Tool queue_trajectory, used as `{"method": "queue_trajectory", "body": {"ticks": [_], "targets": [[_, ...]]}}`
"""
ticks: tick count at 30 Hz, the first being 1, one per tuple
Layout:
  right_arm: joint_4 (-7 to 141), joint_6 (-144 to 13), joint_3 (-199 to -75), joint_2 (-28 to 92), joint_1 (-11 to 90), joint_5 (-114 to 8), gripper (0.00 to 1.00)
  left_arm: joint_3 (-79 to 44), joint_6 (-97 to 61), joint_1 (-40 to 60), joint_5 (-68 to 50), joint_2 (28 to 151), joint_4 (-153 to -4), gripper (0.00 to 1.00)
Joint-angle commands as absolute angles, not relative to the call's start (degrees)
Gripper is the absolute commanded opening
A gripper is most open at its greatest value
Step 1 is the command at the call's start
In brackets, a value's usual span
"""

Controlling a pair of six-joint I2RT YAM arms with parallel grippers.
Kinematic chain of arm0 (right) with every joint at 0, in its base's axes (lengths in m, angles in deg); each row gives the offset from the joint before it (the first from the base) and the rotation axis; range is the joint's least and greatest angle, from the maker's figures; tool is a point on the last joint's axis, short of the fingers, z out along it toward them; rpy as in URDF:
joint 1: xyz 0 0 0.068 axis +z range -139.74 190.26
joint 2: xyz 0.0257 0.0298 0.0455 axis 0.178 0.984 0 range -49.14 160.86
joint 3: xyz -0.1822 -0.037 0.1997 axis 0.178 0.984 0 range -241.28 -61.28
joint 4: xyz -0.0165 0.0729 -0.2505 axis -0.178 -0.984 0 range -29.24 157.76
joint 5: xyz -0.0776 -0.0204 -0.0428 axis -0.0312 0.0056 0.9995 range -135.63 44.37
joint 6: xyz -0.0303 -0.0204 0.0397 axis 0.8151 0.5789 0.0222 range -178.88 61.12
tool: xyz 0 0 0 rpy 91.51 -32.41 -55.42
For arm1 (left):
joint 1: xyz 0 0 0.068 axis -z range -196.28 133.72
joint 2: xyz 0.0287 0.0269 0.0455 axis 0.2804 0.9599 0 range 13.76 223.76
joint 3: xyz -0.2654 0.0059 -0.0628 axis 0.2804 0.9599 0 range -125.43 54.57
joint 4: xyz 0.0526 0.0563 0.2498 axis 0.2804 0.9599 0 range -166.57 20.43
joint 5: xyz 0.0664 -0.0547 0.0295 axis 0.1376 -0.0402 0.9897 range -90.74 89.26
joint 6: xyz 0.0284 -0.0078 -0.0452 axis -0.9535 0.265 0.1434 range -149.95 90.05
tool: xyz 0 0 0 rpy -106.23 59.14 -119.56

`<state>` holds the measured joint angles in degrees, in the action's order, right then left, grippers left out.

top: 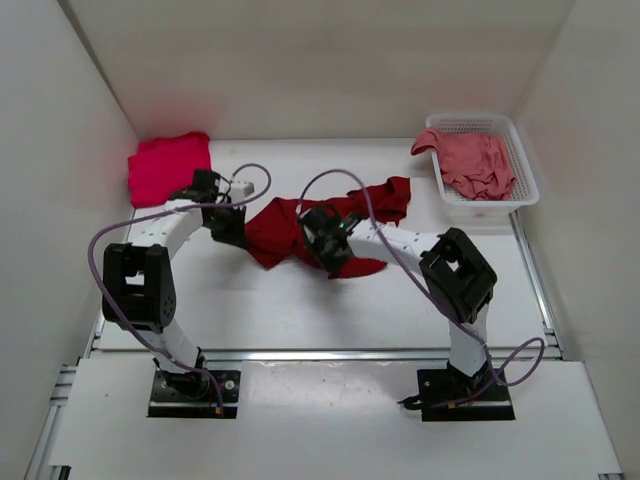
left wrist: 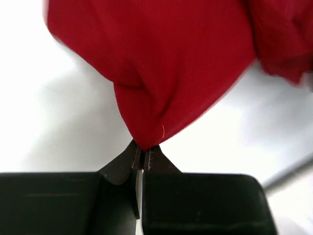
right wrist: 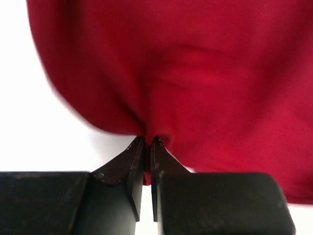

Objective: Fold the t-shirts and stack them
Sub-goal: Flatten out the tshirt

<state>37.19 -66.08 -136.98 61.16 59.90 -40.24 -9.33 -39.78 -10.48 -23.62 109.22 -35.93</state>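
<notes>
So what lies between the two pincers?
The dark red t-shirt stretches between the left pincer and the right pincer, each shut on its cloth. The top view shows the span; the wrist views show both grips.

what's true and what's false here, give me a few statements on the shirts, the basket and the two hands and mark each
1. The left hand is shut on the dark red shirt. True.
2. The right hand is open and holds nothing. False: it is shut on the same dark red shirt.
3. The bright pink shirt lies at the far left, in neither hand. True.
4. The pale pink shirt lies folded on top of the bright pink one. False: it sits crumpled in the white basket at the far right.
</notes>
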Motion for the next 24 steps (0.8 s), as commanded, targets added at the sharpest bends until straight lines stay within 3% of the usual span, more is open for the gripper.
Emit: {"method": "queue_trajectory", "body": {"ticks": [1,7,10,13,15,20,24], "targets": [[29.30,-63.19,-150.95,59.93,50.71,-35.96,0.00,-21.50,-45.77,-13.28,-15.63,109.55,-38.33,0.00],[19.34,-63.98,-189.27,60.11,32.15,-34.99,0.01,-50.94,-37.89,-23.64,-11.90,114.40,-43.42,0.00],[22.31,-61.09,-192.60,54.69,29.33,-31.39,0.00,-55.55,-36.98,-26.04,-14.18,112.21,-48.69,0.00],[22.32,-59.50,-186.21,48.26,30.46,-29.56,0.00,-46.45,-43.39,-24.03,-16.03,103.27,-53.35,0.00],[23.19,-59.32,-178.29,42.56,32.74,-27.02,0.00,-32.16,-50.40,-21.13,-15.34,96.77,-56.00,0.00],[27.07,-64.21,-150.46,30.60,40.65,-29.09,0.00,-11.91,-54.48,-20.14,-20.85,84.44,-48.66,0.01],[27.86,-73.53,-130.68,22.25,44.97,-32.52,0.00,0.04,-66.82,-24.80,-27.53,81.88,-35.82,0.23]]}}
